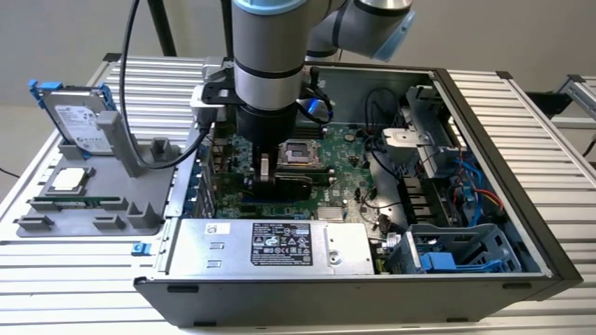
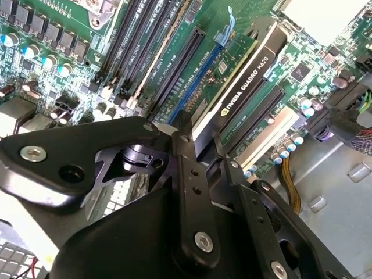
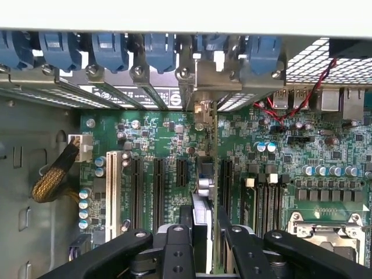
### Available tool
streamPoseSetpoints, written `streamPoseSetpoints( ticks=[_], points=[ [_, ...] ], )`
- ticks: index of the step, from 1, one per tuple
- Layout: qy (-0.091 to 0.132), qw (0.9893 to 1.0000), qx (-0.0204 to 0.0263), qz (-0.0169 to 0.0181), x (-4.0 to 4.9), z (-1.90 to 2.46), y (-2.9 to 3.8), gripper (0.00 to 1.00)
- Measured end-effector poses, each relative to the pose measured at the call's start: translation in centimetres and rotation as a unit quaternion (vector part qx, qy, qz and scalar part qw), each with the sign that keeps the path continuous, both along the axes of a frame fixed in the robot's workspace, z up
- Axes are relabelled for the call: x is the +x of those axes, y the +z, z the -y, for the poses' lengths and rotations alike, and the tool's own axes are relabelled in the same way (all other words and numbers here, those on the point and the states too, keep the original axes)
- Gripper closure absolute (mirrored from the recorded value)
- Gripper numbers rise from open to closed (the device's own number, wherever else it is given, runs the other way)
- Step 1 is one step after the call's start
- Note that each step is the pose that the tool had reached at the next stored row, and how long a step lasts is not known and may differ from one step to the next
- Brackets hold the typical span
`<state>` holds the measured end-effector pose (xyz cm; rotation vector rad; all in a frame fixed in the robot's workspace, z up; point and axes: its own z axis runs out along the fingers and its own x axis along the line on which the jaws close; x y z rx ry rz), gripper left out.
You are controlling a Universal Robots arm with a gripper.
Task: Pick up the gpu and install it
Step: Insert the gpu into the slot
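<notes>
An open computer case (image 1: 521,174) lies on the slatted tabletop (image 1: 84,279). Beside it, a grey holder (image 1: 102,202) carries an upright hard drive (image 1: 79,118).

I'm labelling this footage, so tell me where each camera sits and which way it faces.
Exterior view: off the arm, above the open grey computer case; grey arm shows.
Second wrist view: on the wrist, along the black gripper at the black-shrouded gpu.
First wrist view: on the wrist, towards the rear slots; gripper.
Shared: green motherboard.
</notes>
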<state>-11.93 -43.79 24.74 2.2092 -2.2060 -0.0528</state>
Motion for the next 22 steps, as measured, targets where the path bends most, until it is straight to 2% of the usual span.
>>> streamPoseSetpoints(
  ticks=[2, 4, 8, 11, 14, 22],
  points=[
    [0.0, 1.0, 0.0009, -0.0007, -0.03, -0.01, 0.54, 1.0],
    [0.0, 1.0, 0.0, -0.0014, -0.01, 0.01, 1.13, 1.0],
    [0.0, 1.0, 0.0, -0.0026, 0.12, 0.09, 1.49, 1.0],
    [0.0, 1.0, -0.0001, -0.0069, 0.42, 0.28, 1.53, 1.0],
    [0.0, 0.9999, 0.0002, -0.0132, 0.81, 0.47, 1.52, 1.0],
    [0.0, 0.9994, 0.0011, -0.0358, 2.08, 0.69, 1.53, 1.0]
  ],
)
